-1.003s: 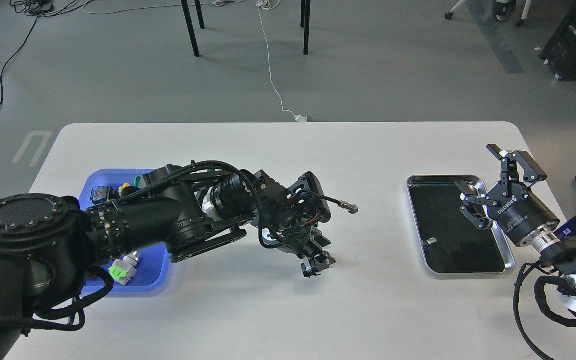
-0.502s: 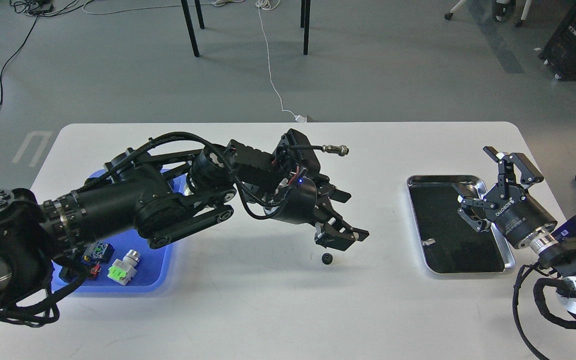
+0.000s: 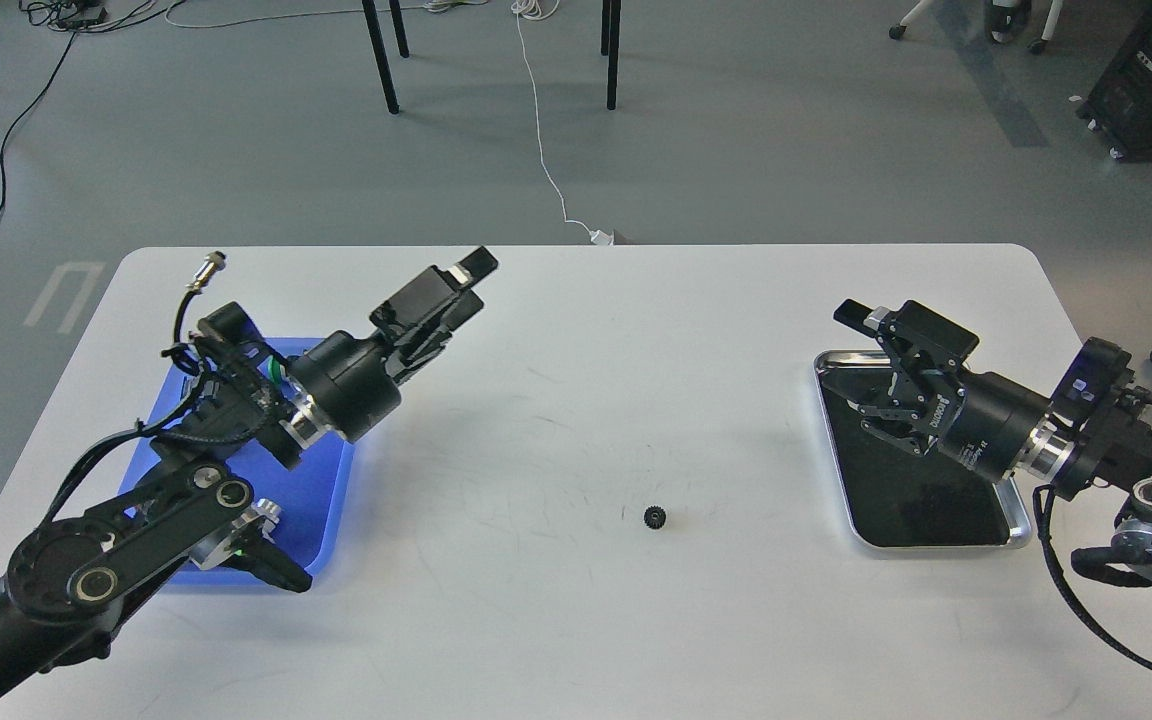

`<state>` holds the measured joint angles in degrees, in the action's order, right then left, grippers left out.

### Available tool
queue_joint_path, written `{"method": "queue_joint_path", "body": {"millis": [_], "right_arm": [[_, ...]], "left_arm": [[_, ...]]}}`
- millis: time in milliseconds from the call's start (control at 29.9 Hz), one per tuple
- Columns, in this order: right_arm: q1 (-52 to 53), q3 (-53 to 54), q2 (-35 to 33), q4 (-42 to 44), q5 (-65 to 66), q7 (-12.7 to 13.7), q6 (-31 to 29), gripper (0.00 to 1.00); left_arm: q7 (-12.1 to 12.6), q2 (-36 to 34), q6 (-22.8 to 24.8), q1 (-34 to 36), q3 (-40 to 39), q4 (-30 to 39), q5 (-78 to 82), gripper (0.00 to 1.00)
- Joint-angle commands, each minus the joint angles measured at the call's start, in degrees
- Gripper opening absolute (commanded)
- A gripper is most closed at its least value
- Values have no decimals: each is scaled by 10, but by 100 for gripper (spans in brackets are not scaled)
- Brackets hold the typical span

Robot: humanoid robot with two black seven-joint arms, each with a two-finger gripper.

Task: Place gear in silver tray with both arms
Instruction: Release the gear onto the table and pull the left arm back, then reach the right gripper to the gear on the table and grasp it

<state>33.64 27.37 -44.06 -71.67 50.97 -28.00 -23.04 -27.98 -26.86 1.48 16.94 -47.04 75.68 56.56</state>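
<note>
The gear is small, black and toothed, and lies alone on the white table, left of the silver tray. My left gripper is raised over the table to the right of the blue tray, far up-left of the gear, with its jaws apart and nothing in them. My right gripper is open and empty above the silver tray's far left corner, pointing left. The silver tray's dark bottom shows nothing in it; the right arm hides part of it.
A blue plastic tray with several small parts sits at the left under my left arm. The white table has its far edge near the top. Chair legs and cables are on the floor beyond.
The left gripper let go of the gear onto the table, then pulled back up and to the left over the blue tray. The right gripper swung left across the silver tray.
</note>
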Motion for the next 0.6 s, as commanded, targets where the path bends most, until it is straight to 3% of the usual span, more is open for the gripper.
{"method": "queue_joint_path", "body": {"millis": [0, 100, 268, 568], "right_arm": [[144, -159, -10, -7, 84, 0, 1, 99], [246, -276, -2, -24, 175, 0, 6, 99], [350, -382, 56, -25, 326, 0, 8, 99], [474, -516, 192, -2, 420, 0, 43, 97]], "left_arm": [[0, 15, 4, -76, -95, 1, -77, 98], [0, 28, 15, -96, -139, -3, -128, 98], [0, 40, 70, -100, -176, -6, -182, 98], [0, 66, 70, -101, -178, -6, -180, 98]]}}
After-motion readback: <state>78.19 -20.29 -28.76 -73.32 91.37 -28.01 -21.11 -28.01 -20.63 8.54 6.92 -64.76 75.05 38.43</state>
